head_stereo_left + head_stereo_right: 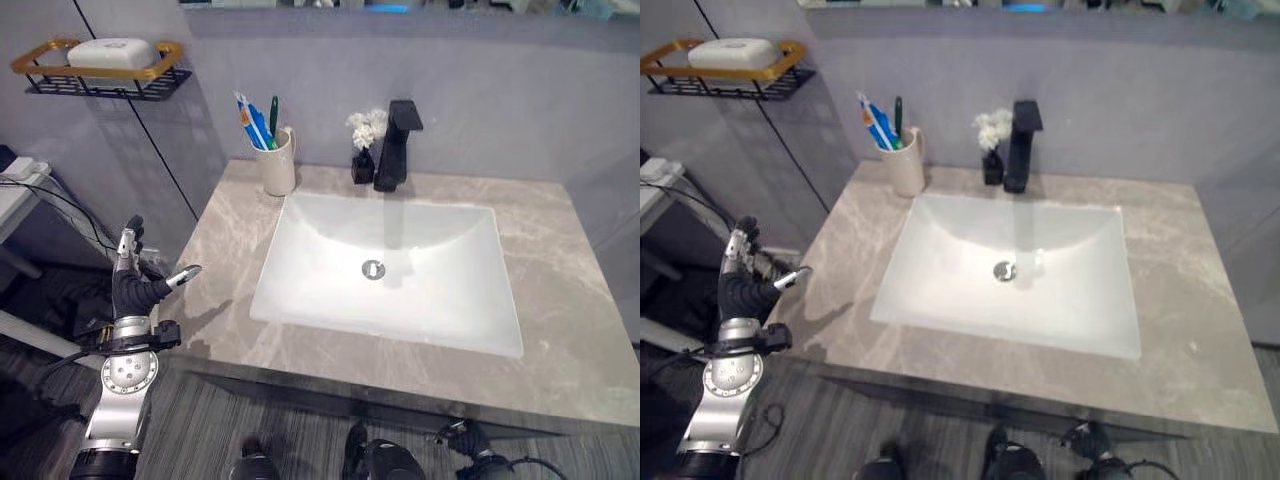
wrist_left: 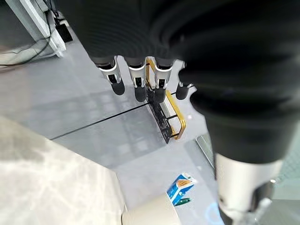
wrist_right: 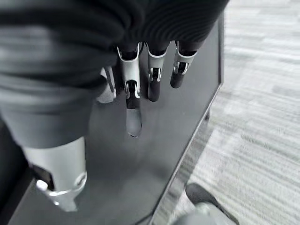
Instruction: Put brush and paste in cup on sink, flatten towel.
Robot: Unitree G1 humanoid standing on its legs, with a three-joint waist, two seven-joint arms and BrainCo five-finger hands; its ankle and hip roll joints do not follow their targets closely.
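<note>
Standing in cup: brush (image 1: 273, 120) and paste (image 1: 252, 124) upright in the cup (image 1: 279, 162), on the worktop (image 1: 560, 300) at 11 o'clock from the sink (image 1: 385, 270).
My left hand (image 1: 130, 285): raised off the worktop's 9 o'clock edge, fingers (image 2: 136, 84) relaxed and spread, holding nothing.
My right hand (image 3: 140, 79): hanging low over the floor, fingers loosely straight, empty.
Faucet (image 1: 397, 145): at the sink's 12 o'clock, small flower vase (image 1: 365, 145) touching beside it.
Wall rack (image 1: 100, 72): holds soap.
</note>
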